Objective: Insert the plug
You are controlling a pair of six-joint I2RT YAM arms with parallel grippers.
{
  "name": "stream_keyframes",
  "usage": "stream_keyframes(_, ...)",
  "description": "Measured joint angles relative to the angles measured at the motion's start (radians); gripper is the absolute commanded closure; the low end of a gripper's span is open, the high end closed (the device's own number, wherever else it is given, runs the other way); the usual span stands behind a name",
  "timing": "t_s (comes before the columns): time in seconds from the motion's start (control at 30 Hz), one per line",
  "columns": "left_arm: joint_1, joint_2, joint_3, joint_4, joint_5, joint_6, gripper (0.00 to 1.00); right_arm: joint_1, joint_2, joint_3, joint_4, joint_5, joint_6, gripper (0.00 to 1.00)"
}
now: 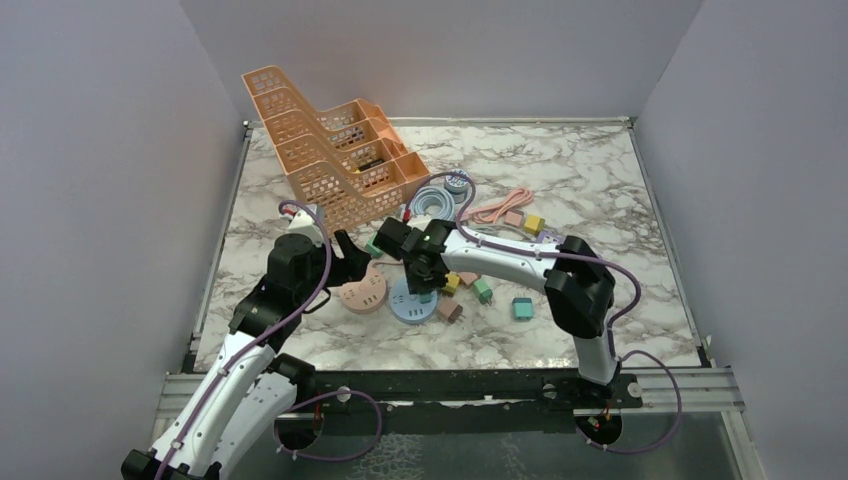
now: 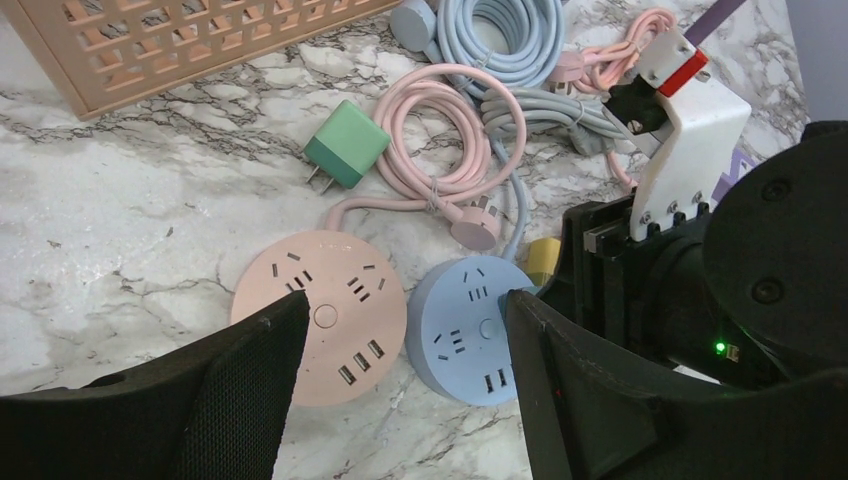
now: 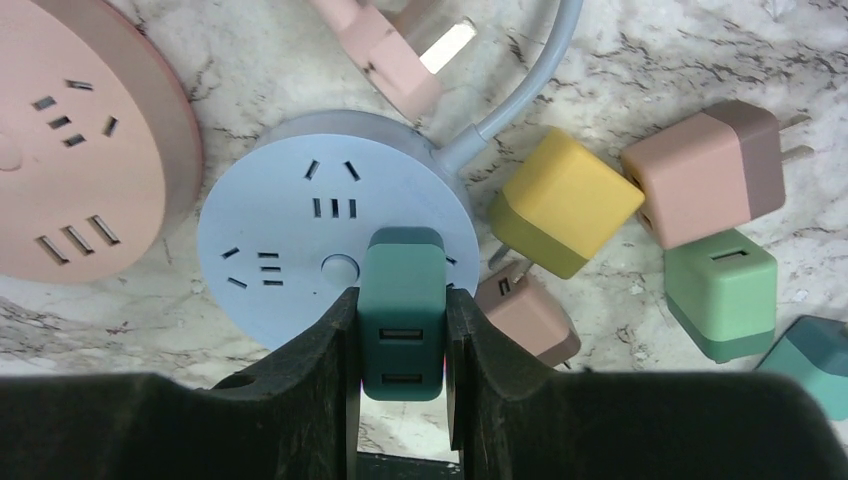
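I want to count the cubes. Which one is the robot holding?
The dark green cube, the only one gripped: the right gripper pinches it at the blue socket.

White links [image 1: 500, 258]; black joints [image 1: 580, 290]; purple cables [image 1: 327, 265]; black fingers [image 3: 300, 400].

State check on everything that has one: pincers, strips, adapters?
left pincer: open, empty.
right pincer: shut on dark green adapter.
dark green adapter: held at the edge of blue strip; cannot tell if seated.
blue strip: other visible sockets empty.
pink strip: visible sockets empty.
light green adapter: unplugged, lying flat, prongs bare.
yellow adapter: unplugged, loose beside blue strip.
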Motion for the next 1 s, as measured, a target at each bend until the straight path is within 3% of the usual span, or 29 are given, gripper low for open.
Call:
stream_keyframes(0.1,0.0,0.007,0.0,0.0,0.0,0.001,0.25,0.0,0.038,0.075,-0.043,-0.002,-0.003,0.52)
stream_keyframes(0.27,0.0,0.029,0.0,-0.002,0.001,0.01,0.23,0.0,0.016,0.094,-0.039,-0.012,-0.001,0.4)
stream_keyframes(0.43,0.0,0.032,0.0,-0.008,0.003,0.013,0.23,-0.002,-0.149,0.027,-0.001,0.0,0.006,0.4)
stream_keyframes(0.67,0.0,0.049,0.006,-0.016,0.029,0.014,0.23,-0.043,-0.405,-0.211,0.05,0.056,0.01,0.4)
stream_keyframes(1.0,0.0,0.097,0.017,-0.004,0.111,-0.009,0.23,-0.204,-0.488,-0.536,0.153,0.034,-0.095,0.44)
